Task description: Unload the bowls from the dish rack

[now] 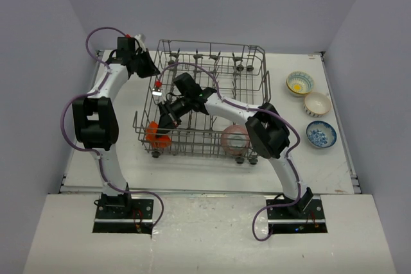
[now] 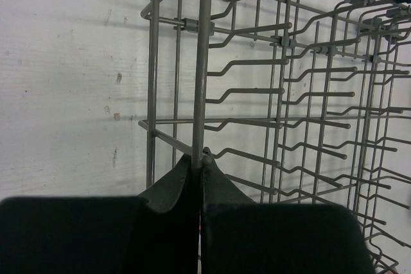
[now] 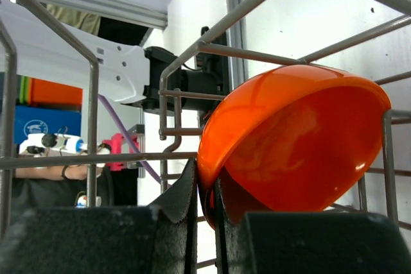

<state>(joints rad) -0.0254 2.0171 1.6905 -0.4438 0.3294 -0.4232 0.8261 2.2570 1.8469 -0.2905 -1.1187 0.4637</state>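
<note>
Your right gripper [image 3: 207, 187] is closed on the rim of the orange bowl [image 3: 295, 139]; its two fingers pinch the lower edge, with the wall of the bowl between them. This bowl stands tilted on its edge among the wires in the near left corner of the dish rack [image 1: 212, 43]. Your left gripper [image 2: 200, 162] is at the far left corner of the rack, and its fingers are pressed together on the top rail of the rack wall. The pink bowl [image 1: 234, 138] is also inside the rack, at the near right side, just beside the elbow of your right arm. Three other bowls stand on the table [image 1: 167, 171] to the right of the rack, apart from it, in a row: the whitish bowl with a yellow mark [image 1: 300, 83] is farthest from you, the cream-yellow bowl [image 1: 317, 103] is in the middle, and the blue-and-white bowl [image 1: 321, 134] is nearest.
</note>
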